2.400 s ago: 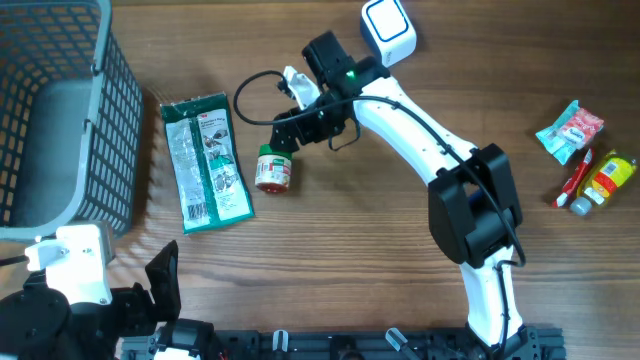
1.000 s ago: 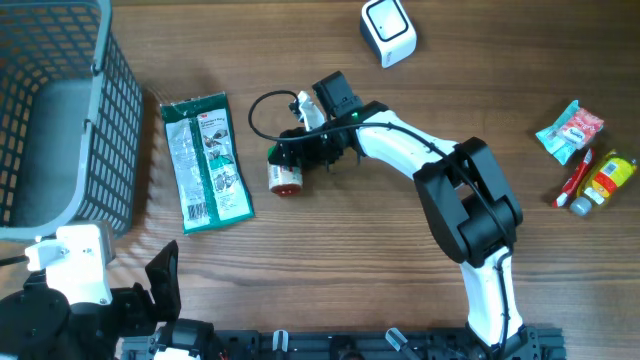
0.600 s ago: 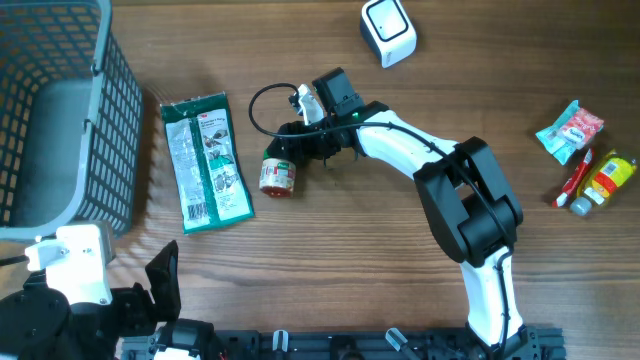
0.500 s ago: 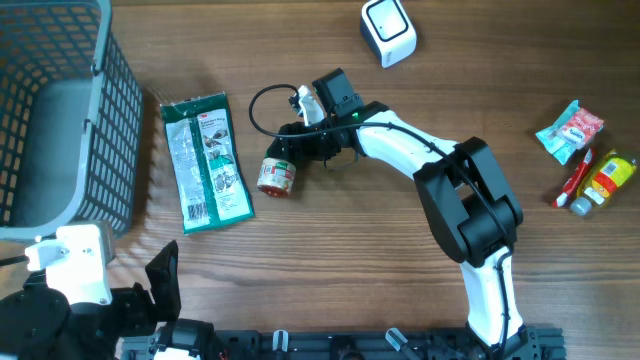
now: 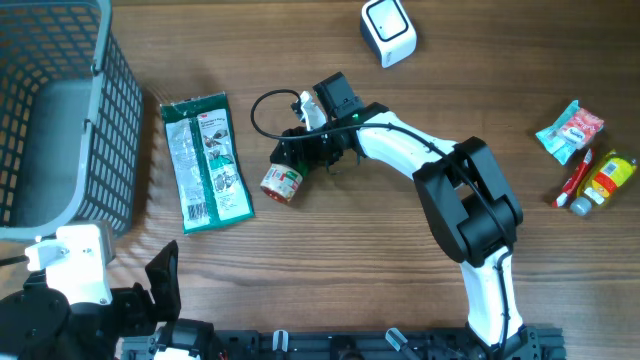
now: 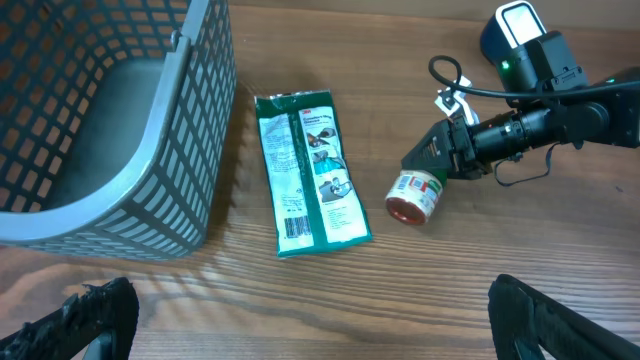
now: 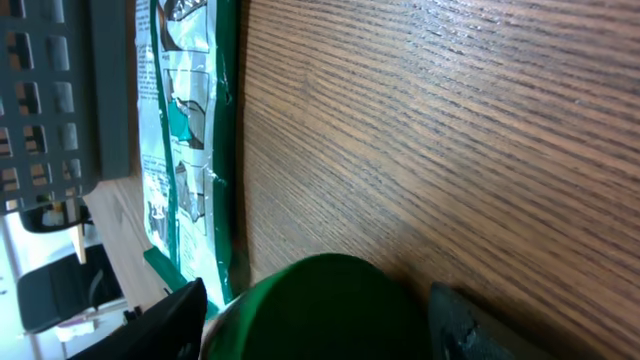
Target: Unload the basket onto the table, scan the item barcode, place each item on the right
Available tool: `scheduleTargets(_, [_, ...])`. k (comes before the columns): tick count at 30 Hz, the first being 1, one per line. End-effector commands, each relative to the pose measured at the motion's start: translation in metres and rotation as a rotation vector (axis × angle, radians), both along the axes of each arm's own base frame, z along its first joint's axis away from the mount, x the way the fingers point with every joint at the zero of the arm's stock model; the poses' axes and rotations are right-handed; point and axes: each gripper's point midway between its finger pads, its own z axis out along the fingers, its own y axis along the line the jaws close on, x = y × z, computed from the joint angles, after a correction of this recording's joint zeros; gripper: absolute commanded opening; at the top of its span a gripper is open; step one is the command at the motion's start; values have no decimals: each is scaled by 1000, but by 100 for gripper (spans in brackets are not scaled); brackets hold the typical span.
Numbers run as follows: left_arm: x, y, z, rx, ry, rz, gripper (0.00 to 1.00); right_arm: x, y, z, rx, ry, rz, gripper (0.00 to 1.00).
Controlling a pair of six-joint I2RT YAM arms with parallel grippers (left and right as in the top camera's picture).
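A small jar (image 5: 283,183) with a green cap and a red-and-white label lies tilted on the wooden table, left of centre. My right gripper (image 5: 298,157) is part open around its cap end. In the right wrist view the green cap (image 7: 320,300) fills the space between the two black fingers (image 7: 168,322). The white barcode scanner (image 5: 388,30) stands at the far edge, well behind the jar. My left gripper (image 6: 318,322) hangs open over bare wood near the front edge, with nothing between its fingers. The left wrist view shows the jar (image 6: 412,196) from that side.
A flat green packet (image 5: 205,162) lies just left of the jar. A grey mesh basket (image 5: 118,120) fills the far left corner. At the right edge lie a pink-and-teal packet (image 5: 570,130), a red toothbrush-like item (image 5: 575,182) and a yellow bottle (image 5: 608,180).
The jar has swung and shifted slightly towards the front right between the right gripper's part-open fingers, now lying more slanted. The left arm has not moved.
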Motion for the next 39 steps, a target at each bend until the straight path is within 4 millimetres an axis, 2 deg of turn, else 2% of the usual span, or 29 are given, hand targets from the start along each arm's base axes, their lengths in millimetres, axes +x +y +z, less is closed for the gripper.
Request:
scheduleTargets(1, [0, -1, 1, 6, -3, -8, 100, -1, -9, -4, 48, 53, 17, 70])
scheduleTargets(6, [0, 0, 1, 6, -3, -8, 100, 2, -28, 11, 156, 106, 43, 71])
scheduleTargets(9, [0, 0, 1, 6, -3, -8, 100, 6, -37, 22, 233, 56, 98, 74])
scheduleTargets(13, [0, 0, 1, 6, -3, -8, 100, 5, -38, 24, 238, -32, 162, 76])
scheduleTargets(14, [0, 0, 1, 6, -3, -8, 100, 5, -37, 25, 239, -44, 171, 78])
scheduleTargets(16, [0, -1, 1, 6, -3, -8, 100, 5, -38, 25, 235, -66, 183, 100])
scheduleTargets(17, [0, 0, 1, 6, -3, -8, 100, 5, -39, 27, 230, -89, 197, 100])
scheduleTargets(19, [0, -1, 1, 6, -3, -8, 100, 11, -52, 27, 99, -143, 167, 100])
scheduleTargets(21, [0, 0, 1, 6, -3, -8, 100, 19, -74, 44, -69, -250, 140, 100])
scheduleTargets(23, [0, -1, 1, 6, -3, -8, 100, 26, -90, 83, -168, -370, 100, 100])
scheduleTargets(25, [0, -1, 1, 6, -3, -8, 100, 21, -97, 111, -251, -455, 78, 100])
scheduleTargets(27, [0, -1, 1, 6, -3, -8, 100, 8, -96, 122, -331, -494, 89, 100])
scheduleTargets(31, [0, -1, 1, 6, -3, -8, 100, -22, -89, 115, -466, -496, 150, 100])
scheduleTargets(34, [0, -1, 1, 6, -3, -8, 100, -37, -81, 90, -571, -539, 161, 100])
scheduleTargets(36, [0, 0, 1, 6, -3, -8, 100, -43, -69, 75, -554, -571, 174, 100])
scheduleTargets(39, [0, -1, 1, 6, -3, -8, 100, -45, -54, 64, -511, -626, 176, 100])
